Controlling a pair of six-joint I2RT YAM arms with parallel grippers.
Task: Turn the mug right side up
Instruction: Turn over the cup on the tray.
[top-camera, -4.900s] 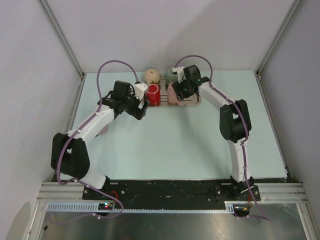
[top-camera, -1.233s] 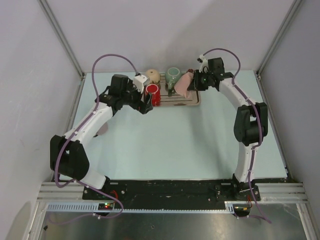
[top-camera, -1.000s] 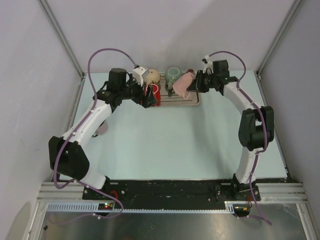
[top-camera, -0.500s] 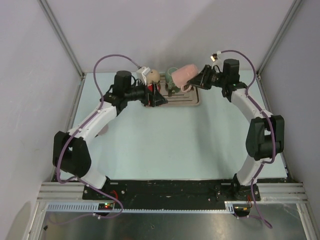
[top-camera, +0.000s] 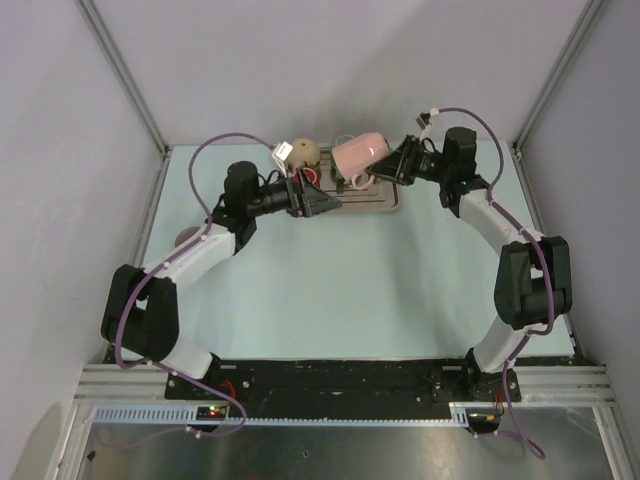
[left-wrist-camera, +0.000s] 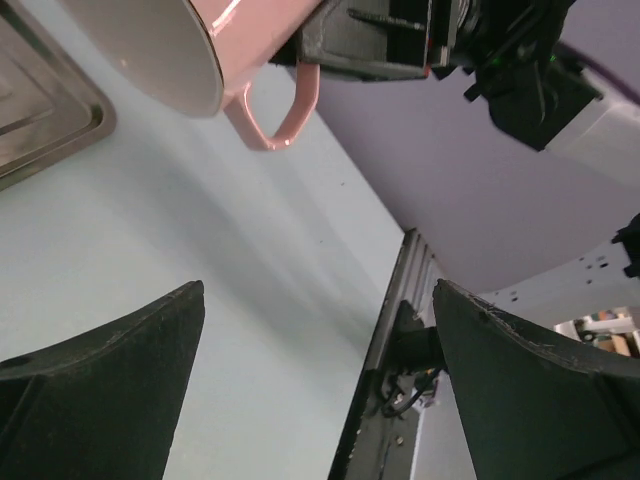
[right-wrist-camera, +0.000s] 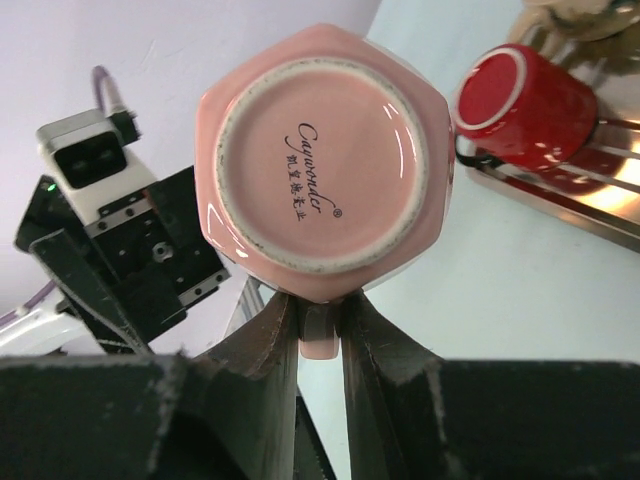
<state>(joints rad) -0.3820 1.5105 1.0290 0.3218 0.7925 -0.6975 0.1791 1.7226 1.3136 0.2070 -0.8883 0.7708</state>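
Observation:
The pink mug (top-camera: 360, 152) hangs in the air above the tray (top-camera: 388, 205), tipped on its side. Its mouth faces left and its base (right-wrist-camera: 325, 160) faces the right wrist camera. My right gripper (top-camera: 390, 172) is shut on the mug's handle (right-wrist-camera: 320, 340), which sits pinched between the two fingers. My left gripper (top-camera: 322, 203) stands wide open just left of the mug and points toward it, with nothing between its fingers. In the left wrist view the mug (left-wrist-camera: 225, 40) and its handle (left-wrist-camera: 275, 115) hang above the open left gripper (left-wrist-camera: 315, 380).
A red mug (right-wrist-camera: 520, 100) stands on the tray (right-wrist-camera: 570, 215), partly hidden behind my left gripper in the top view. A beige mug (top-camera: 305, 152) sits at the tray's far left. The enclosure walls stand close behind the tray.
My right arm has lifted the pink mug off the tray and tipped it onto its side. The left gripper has swung right, level with the mug, still open.

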